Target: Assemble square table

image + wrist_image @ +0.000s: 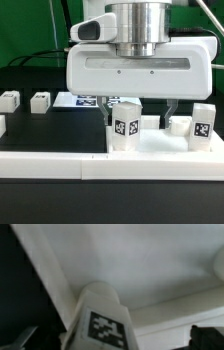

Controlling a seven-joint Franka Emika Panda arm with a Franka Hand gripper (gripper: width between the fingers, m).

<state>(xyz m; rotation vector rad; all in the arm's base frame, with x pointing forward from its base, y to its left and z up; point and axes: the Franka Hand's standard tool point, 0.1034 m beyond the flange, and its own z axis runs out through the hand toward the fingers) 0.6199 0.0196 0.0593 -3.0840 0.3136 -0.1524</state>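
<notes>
Exterior view: the fingers [173,105] hang spread wide and grasp nothing, one on each side of an upright leg [125,130]. That leg stands at a near corner of the square slab [165,148], which lies on the black tabletop [40,125] toward the exterior view's right. A second leg [205,124] stands upright at the slab's far right. A third leg [8,100] and a fourth leg [40,101] sit loose at the exterior view's left, well apart from the slab. The rimmed slab is the only tray-like thing here and carries the two upright legs; whether either is seated in a corner socket I cannot tell

Wrist view: the tagged leg rises between the two dark fingertips and touches neither, with the white slab behind it. The leg looks like hard, light, smooth plastic, so probably stiff but somewhat slippery. A square hold on its plain sides around mid-height seems safest, and the slab may slide if pushed
</notes>
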